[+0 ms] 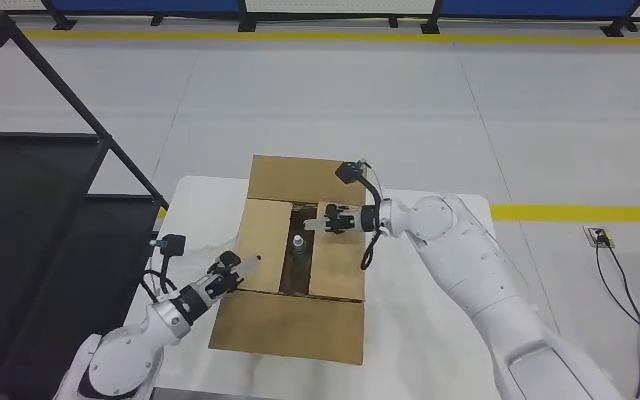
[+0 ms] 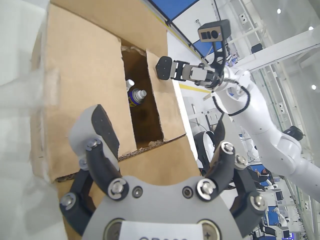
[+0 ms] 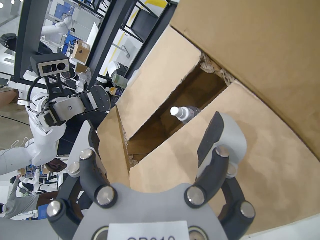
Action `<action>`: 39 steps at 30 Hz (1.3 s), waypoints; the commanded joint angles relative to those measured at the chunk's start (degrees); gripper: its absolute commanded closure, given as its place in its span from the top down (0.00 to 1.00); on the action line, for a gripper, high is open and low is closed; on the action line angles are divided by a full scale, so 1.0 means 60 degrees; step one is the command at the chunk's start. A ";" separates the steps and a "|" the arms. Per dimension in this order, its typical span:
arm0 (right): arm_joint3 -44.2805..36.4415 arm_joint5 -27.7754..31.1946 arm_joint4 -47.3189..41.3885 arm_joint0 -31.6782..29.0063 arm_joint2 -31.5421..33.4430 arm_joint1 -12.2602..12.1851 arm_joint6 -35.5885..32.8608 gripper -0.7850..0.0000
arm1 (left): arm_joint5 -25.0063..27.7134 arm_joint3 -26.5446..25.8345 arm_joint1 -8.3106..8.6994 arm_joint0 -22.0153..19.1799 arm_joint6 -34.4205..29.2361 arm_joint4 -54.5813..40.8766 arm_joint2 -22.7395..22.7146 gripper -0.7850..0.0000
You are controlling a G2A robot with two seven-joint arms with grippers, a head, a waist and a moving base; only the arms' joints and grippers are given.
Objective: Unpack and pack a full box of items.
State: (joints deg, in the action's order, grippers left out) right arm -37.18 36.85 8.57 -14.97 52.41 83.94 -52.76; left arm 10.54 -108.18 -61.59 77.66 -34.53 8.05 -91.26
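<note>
Overhead, a cardboard box point(image 1: 290, 325) sits on a white table point(image 1: 200, 200). Its top flaps are parted just enough to leave a dark slot down the middle, where a white-capped bottle point(image 1: 297, 243) stands upright inside. The left gripper point(image 1: 240, 266) hangs at the outer edge of the flap on its own side. The right gripper point(image 1: 320, 222) hovers over the opposite flap, close to the slot.

From the left wrist, the left gripper point(image 2: 160, 118) has its fingers spread wide and grips nothing. One dark pad point(image 2: 103, 123) lies over the near flap, and the other reaches past the box's edge. Down in the slot, a spray can point(image 2: 136, 97) with a blue label stands just beside the white-capped bottle point(image 2: 130, 83). Across the box, the right gripper point(image 2: 163, 68) hangs above the far flap's edge.

From the right wrist, the right gripper point(image 3: 153, 126) is likewise spread and carries nothing. One finger point(image 3: 220, 136) sits over its flap, while the other is in full view past it, so the flap's edge stands between them. Whether either pad touches the cardboard cannot be told. The white-capped bottle point(image 3: 183, 113) shows through the slot, still inside the box. The left gripper point(image 3: 100, 99) hangs just beyond the box's opposite side.
</note>
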 commanded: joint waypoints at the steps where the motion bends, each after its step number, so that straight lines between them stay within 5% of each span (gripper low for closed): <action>1: -0.0203 0.0299 0.0084 -0.0063 0.0149 -0.0081 0.0271 1.00 | 0.0225 -0.0090 0.0062 0.0391 -0.0156 -0.0383 -0.0793 1.00; 6: -0.1022 0.0749 0.0507 -0.0467 0.0652 -0.0388 0.0849 1.00 | 0.0905 0.0435 0.0245 0.1406 -0.1373 -0.1224 -0.2708 1.00; 10: -0.1689 0.0285 0.1024 -0.0843 0.1081 -0.0621 0.1421 1.00 | 0.1490 0.1325 0.0402 0.1775 -0.2932 -0.1390 -0.3412 1.00; 19: -0.1815 -0.2564 0.3545 -0.0969 0.1562 -0.0902 0.3510 1.00 | 0.3084 0.1770 0.0621 0.1782 -0.5799 -0.1772 -0.2624 1.00; 39: 0.2811 -0.0287 0.1450 0.0679 0.0741 0.0114 0.3148 1.00 | 0.2831 0.1481 0.1041 0.1621 -0.6711 -0.4237 -0.1819 1.00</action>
State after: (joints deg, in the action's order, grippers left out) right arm -21.22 33.81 18.24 -11.18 56.87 84.31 -33.57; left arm 28.01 -99.14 -55.42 87.48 -74.96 -16.85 -102.16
